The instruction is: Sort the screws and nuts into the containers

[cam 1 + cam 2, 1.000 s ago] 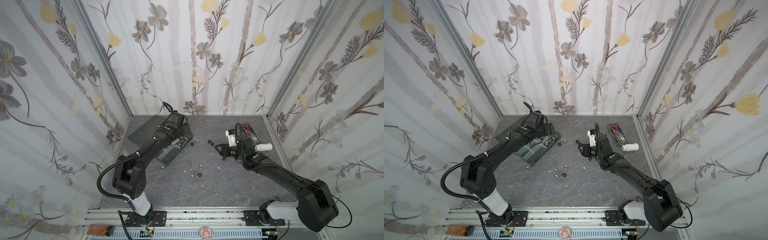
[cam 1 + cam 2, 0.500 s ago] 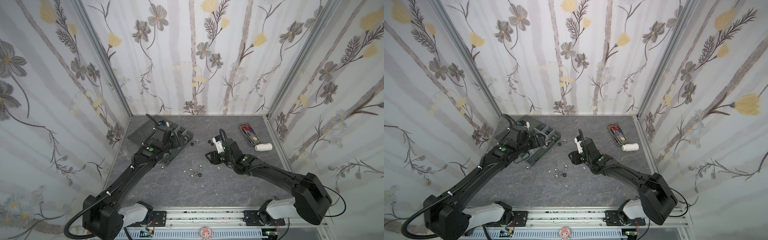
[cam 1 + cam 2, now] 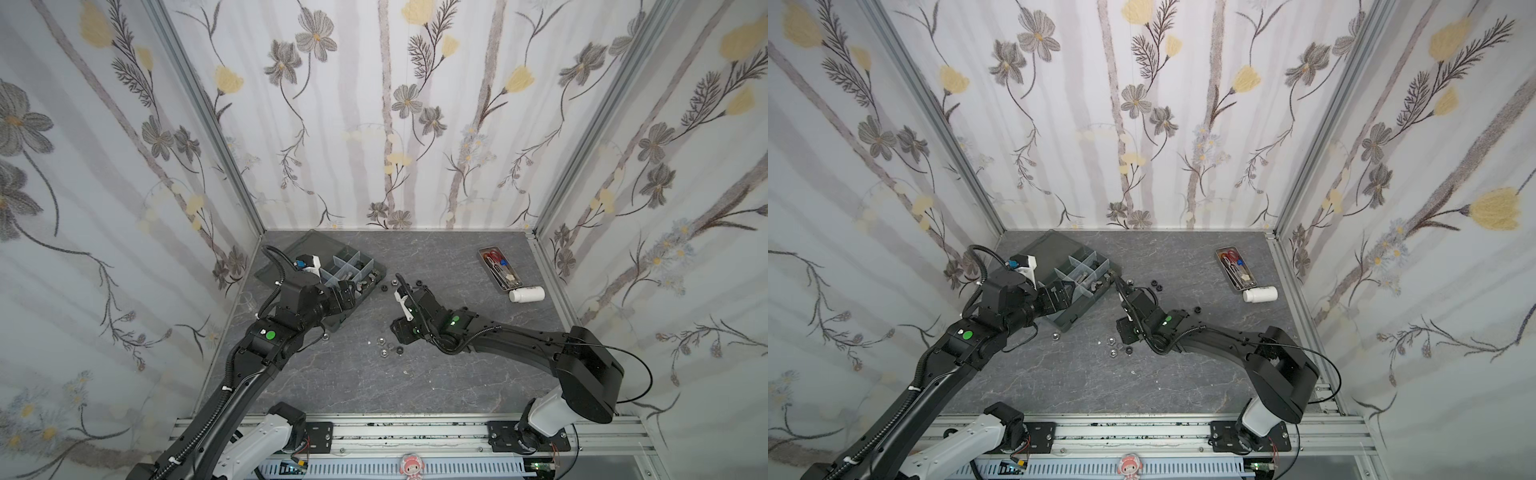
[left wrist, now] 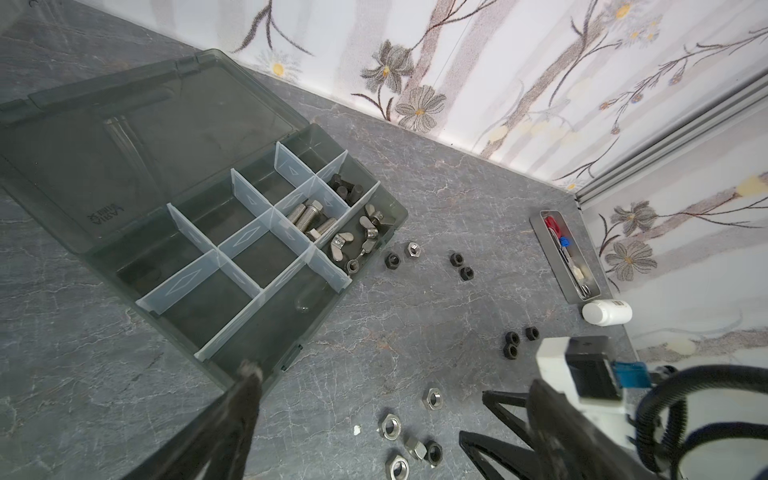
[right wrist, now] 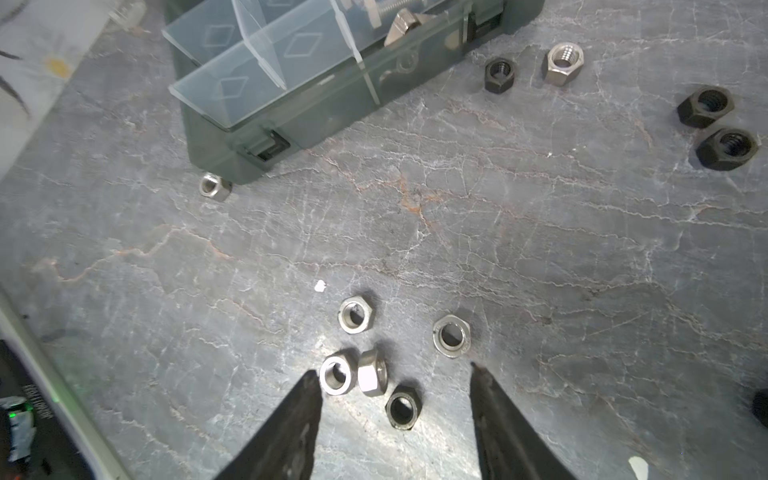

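5 nuts (image 5: 372,377) lie clustered on the tabletop (image 5: 498,249) just ahead of the right hand (image 5: 392,370), half spread and empty (poised, I judge, to pick 1), while the left hand (image 3: 348,293), spread wide and empty, hovers over the box (image 5: 332,112).

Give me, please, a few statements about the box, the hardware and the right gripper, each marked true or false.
1. The lid of the organizer box is open. True.
2. The silver bolts lie loose on the table. False: they lie in a box compartment.
3. The right gripper is shut on a black nut. False: its fingers are open and empty, by a cluster of hex nuts on the table.
4. The wing nuts share one compartment. True.
5. The white bottle stands upright. False: it lies on its side by the metal tray.
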Tool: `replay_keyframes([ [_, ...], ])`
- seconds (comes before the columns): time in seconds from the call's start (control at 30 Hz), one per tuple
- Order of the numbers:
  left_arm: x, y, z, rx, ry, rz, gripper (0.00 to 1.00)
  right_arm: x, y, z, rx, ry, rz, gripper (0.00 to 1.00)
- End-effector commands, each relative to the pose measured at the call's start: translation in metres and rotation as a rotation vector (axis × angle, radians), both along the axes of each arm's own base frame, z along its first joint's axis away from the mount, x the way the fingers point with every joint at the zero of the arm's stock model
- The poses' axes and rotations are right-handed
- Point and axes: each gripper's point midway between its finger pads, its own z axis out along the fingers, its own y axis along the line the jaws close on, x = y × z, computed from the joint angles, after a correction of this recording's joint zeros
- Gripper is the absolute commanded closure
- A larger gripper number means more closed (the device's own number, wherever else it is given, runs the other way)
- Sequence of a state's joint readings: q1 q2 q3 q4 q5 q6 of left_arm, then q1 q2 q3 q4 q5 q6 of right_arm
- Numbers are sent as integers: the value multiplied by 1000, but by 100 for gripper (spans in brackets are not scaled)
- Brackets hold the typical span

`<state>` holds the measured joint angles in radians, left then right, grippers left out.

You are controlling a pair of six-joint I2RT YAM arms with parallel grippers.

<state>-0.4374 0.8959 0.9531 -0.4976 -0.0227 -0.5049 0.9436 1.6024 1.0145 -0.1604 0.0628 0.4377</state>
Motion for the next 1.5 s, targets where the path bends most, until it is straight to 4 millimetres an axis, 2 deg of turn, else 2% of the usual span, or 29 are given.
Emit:
replay_keyframes([
  [0.0,-8,3,9,-26,-9,7,0,1,-2,-16,-68,2,-34,45],
  [0.13,-15,8,17,-48,-32,18,0,5,-7,-30,-127,-3,-66,49],
  [0.23,-15,11,11,-33,-24,31,0,7,-9,-38,-154,2,-77,52],
  [0.33,-9,9,-7,-21,13,43,0,8,-10,-46,-172,8,-84,53],
  [0.5,8,-4,-49,-2,136,33,7,13,-8,-52,-175,11,-88,54],
  [0.7,20,-4,-63,24,161,44,14,15,-4,-63,-190,34,-73,54],
  [0.8,26,-1,-76,31,182,66,21,17,-6,-69,-200,40,-75,56],
  [1.03,41,-2,-125,25,281,102,46,17,-7,-78,-203,50,-75,60],
  [1.47,73,6,-174,42,371,187,66,12,-6,-77,-179,50,-58,61],
])
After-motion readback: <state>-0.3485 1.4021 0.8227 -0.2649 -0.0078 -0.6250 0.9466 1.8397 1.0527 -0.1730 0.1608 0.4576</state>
